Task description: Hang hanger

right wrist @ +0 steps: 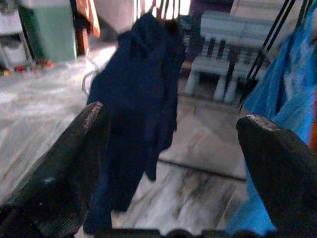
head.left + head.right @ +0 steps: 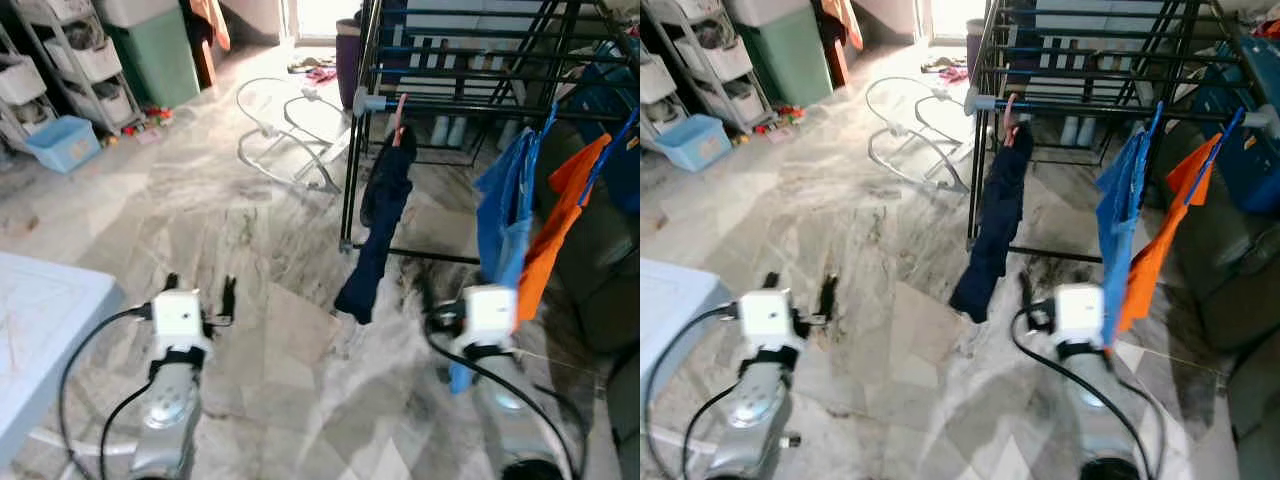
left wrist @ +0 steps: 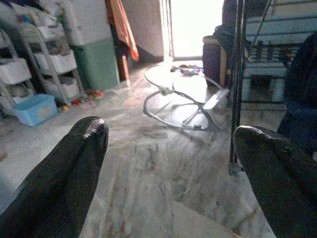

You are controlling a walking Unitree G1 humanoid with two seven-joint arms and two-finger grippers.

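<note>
A dark navy garment (image 2: 383, 215) hangs from a pink hanger (image 2: 400, 112) on the front rail of a black drying rack (image 2: 450, 100). To its right on the same rail hang a blue garment (image 2: 505, 205) and an orange one (image 2: 560, 225), each on a blue hanger. My right gripper (image 1: 173, 168) is open and holds nothing. It sits low before the rack, between the navy and blue garments. My left gripper (image 2: 200, 290) is open too, over the marble floor to the left of the rack, with nothing between its fingers (image 3: 64, 173).
A white tubular bouncer frame (image 2: 285, 130) lies on the floor beyond the left gripper. A green cabinet (image 2: 160, 50), shelves with bins (image 2: 85, 60) and a blue bin (image 2: 62, 142) line the far left. A white table (image 2: 40, 320) is near left, a dark sofa (image 2: 600, 270) at right.
</note>
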